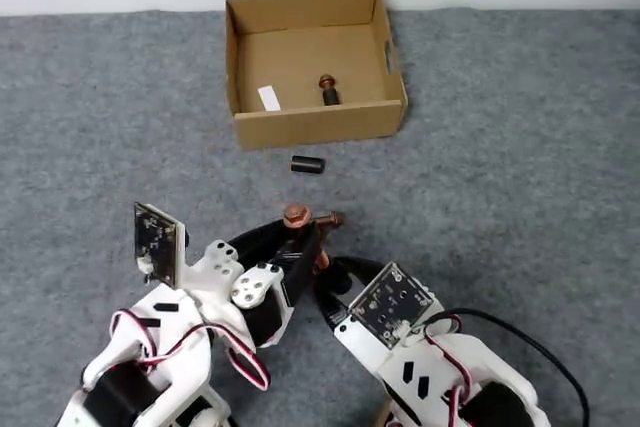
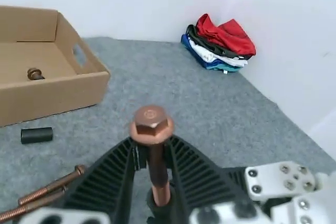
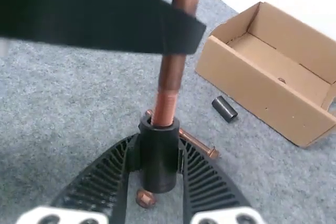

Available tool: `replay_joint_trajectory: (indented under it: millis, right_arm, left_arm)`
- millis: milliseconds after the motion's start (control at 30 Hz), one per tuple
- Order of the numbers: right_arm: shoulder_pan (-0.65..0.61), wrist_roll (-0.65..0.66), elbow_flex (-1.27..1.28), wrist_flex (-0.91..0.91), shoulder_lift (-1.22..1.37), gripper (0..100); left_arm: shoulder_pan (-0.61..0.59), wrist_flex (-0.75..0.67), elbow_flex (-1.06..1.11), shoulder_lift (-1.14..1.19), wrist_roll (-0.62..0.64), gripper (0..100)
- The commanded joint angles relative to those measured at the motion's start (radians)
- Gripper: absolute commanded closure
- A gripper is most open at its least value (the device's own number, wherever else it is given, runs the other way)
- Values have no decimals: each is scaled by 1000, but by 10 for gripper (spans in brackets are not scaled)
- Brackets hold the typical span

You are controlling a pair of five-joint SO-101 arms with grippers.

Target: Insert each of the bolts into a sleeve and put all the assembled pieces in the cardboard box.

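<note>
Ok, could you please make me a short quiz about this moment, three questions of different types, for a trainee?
1. True or false: the left gripper is shut on a bolt that stands upright.
2. What is in the right gripper? A) a black sleeve B) a nut C) nothing
3. Fill in: the number of assembled pieces lying inside the cardboard box is ___.

Key: 1 true; 2 A; 3 one.
</note>
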Motion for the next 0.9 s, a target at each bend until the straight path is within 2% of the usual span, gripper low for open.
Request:
replay_joint_trajectory:
  millis: [0, 200, 400, 467, 633, 867]
  right_arm:
    - [-7, 9, -12, -27, -8, 991]
    - [-5, 9, -12, -36, -8, 991]
    - [-5, 11, -11, -93, -7, 991]
    - [-5, 11, -11, -90, -7, 991]
    - [-5, 11, -11, -90, -7, 991]
    - [-4, 11, -9, -88, -7, 991]
  left_arm:
    - [6, -5, 7, 3, 0, 994]
    - [86, 184, 7, 8, -9, 994]
    - [109, 259, 8, 9, -89, 990]
    - [109, 275, 8, 9, -91, 947]
    - [103, 298, 8, 9, -95, 738]
    - [29, 302, -25, 9, -110, 743]
